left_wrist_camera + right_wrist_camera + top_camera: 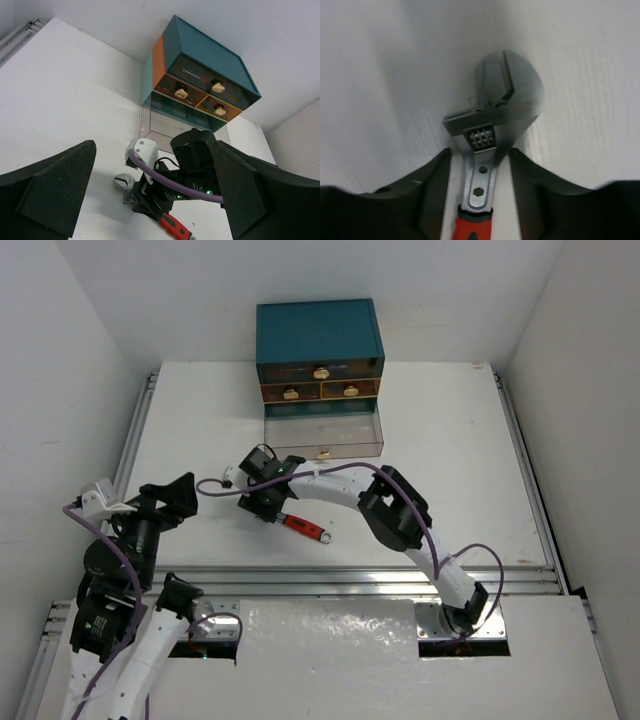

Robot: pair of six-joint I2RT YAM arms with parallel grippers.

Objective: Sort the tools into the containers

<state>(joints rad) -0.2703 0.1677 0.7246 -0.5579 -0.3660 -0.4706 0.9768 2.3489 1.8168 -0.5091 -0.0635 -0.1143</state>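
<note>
A white tabletop (450,460) is viewed from above, with a small teal chest (318,332) at its far edge. Its lowest drawer (345,448) is pulled out towards the arms, probably so that tools can be dropped in from above. The two small drawers above it are shut.

The right arm is stretched across to the middle of the tabletop, and the right gripper (268,505) is lowered over a red-handled adjustable wrench (492,115), which lies flat, well apart from the open drawer. In the right wrist view the jaws are held apart on either side of the wrench's metal neck, with a strip of tabletop visible on each side. A grasp appears to be prepared but not made, though contact further down the handle cannot be ruled out.

The left gripper (165,498) is held raised at the left edge, jaws wide apart and holding nothing, apparently kept out of the way.
</note>
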